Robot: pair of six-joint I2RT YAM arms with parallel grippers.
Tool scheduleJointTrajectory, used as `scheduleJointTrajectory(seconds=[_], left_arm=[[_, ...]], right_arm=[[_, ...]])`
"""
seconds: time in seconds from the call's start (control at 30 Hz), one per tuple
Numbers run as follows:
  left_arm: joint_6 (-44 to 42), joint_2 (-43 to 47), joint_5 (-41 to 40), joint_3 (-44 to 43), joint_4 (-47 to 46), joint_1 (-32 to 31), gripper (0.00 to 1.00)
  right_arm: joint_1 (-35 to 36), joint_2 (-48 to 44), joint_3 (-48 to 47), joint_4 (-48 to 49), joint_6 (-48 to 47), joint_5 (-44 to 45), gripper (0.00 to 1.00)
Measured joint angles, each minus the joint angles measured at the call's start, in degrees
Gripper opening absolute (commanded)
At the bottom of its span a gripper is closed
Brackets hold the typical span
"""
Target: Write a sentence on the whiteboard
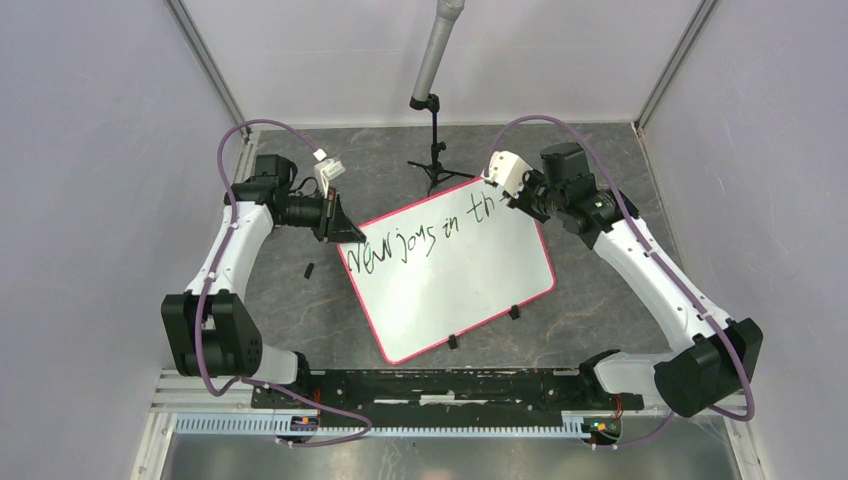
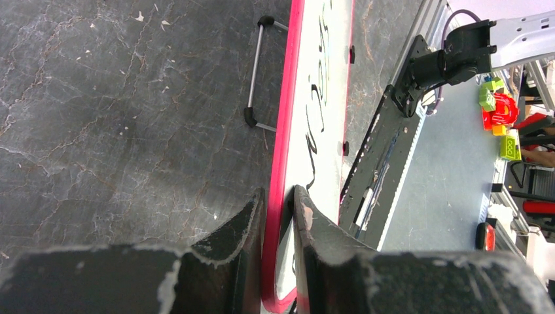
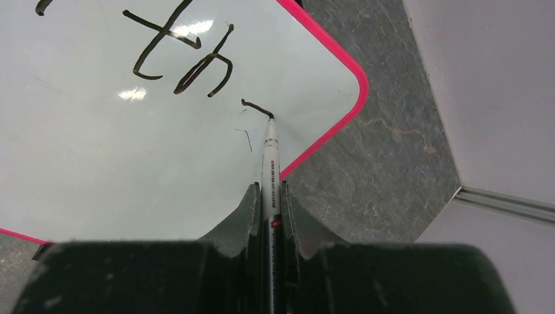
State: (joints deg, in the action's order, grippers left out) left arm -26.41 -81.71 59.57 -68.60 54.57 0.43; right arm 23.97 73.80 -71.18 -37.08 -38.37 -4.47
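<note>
The whiteboard [image 1: 450, 275] lies tilted on the dark floor, white with a pink-red rim. One slanted line of the sentence [image 1: 420, 235] runs across its top, black cursive strokes. My left gripper [image 1: 338, 228] is shut on the board's left corner; in the left wrist view [image 2: 280, 196] the jaws pinch the red rim [image 2: 283, 144]. My right gripper [image 1: 510, 192] is shut on a marker [image 3: 270, 154] at the board's top right corner. The marker tip touches the end of a short fresh stroke [image 3: 255, 107] after "th" [image 3: 183, 55].
A black tripod stand [image 1: 436, 150] with a grey pole stands behind the board. A small black piece [image 1: 310, 270] lies on the floor left of the board. Black clips [image 1: 514, 312] sit on the board's lower edge. The walls close in left and right.
</note>
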Motion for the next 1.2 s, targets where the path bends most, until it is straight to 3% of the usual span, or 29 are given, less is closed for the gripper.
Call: scheduleJointTrajectory(seconds=[0.83, 1.2], left_arm=[[0.2, -0.1, -0.2, 0.0, 0.6, -0.2, 0.03], [0.2, -0.2, -0.1, 0.0, 0.6, -0.3, 0.03]], right_arm=[[-0.1, 2.3, -3.1, -0.1, -0.1, -5.4, 0.00], [-0.1, -0.2, 1.0, 0.0, -0.2, -6.8, 0.00]])
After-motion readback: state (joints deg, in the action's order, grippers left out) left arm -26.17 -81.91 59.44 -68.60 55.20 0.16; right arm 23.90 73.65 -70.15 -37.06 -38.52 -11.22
